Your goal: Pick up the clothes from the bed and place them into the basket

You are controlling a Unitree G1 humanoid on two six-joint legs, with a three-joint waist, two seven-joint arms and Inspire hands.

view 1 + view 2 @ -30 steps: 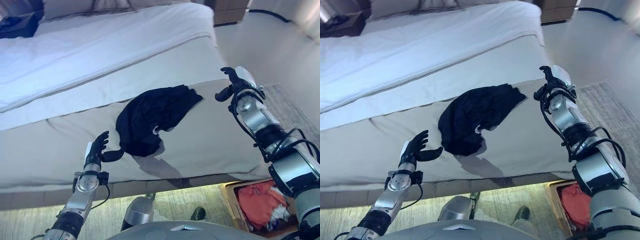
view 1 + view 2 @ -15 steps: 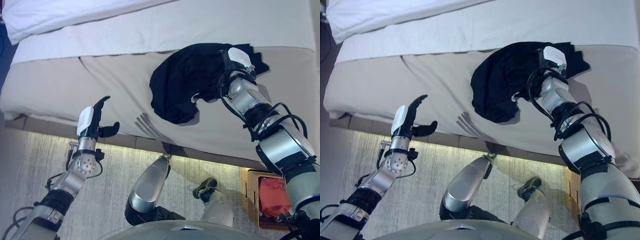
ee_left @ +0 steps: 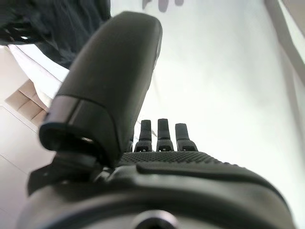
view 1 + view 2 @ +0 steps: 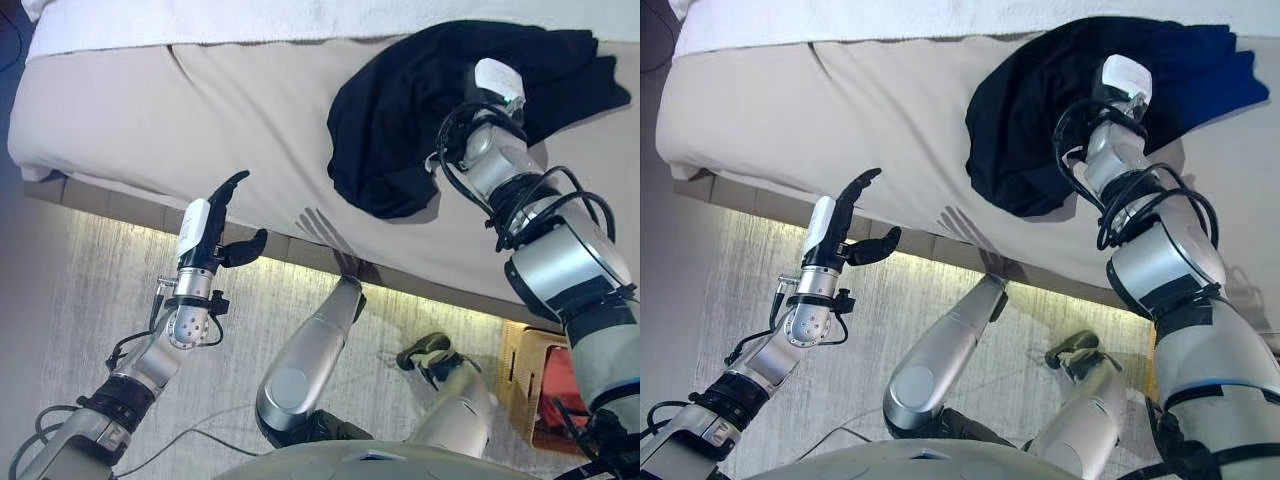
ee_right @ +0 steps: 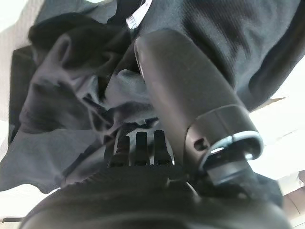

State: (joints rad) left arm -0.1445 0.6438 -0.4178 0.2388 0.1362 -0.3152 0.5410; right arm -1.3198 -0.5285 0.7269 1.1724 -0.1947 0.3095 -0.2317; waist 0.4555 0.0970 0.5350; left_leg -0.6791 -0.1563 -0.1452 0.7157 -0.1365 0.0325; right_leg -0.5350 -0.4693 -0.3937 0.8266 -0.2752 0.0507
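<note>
Now, left side first: the left robot hand [image 4: 207,232] is raised off the near edge of the bed [image 4: 150,110], fingers straight, thumb out, holding nothing. It was up beside the mattress edge a second ago and has moved out past it now; its wrist view shows straight fingers, bare sheet beyond and part of the dark garment at the top left. On the move.

Centre: the whole view has swung down and toward the bed edge since a second ago, so the floor [image 4: 90,290] now fills the lower half. That is camera movement; the black garment [image 4: 400,110] has not shifted on the mattress.

Right side: the real change. A second ago the right robot hand [image 4: 1123,82] hung in the air off the garment's far side, well apart from it. Now it hovers just above the dark heap, on the bed's near part. Its wrist view shows fingers pointing down toward the folds, with cloth all round the thumb. They have not curled on fabric.

The basket [image 4: 528,385] shows at the lower right, on the floor, with red cloth [image 4: 562,385] in it.

Judgement: reach still under way, grasp the next step. The garment is not lifted yet. Loose folds may slip from a shallow pinch.
</note>
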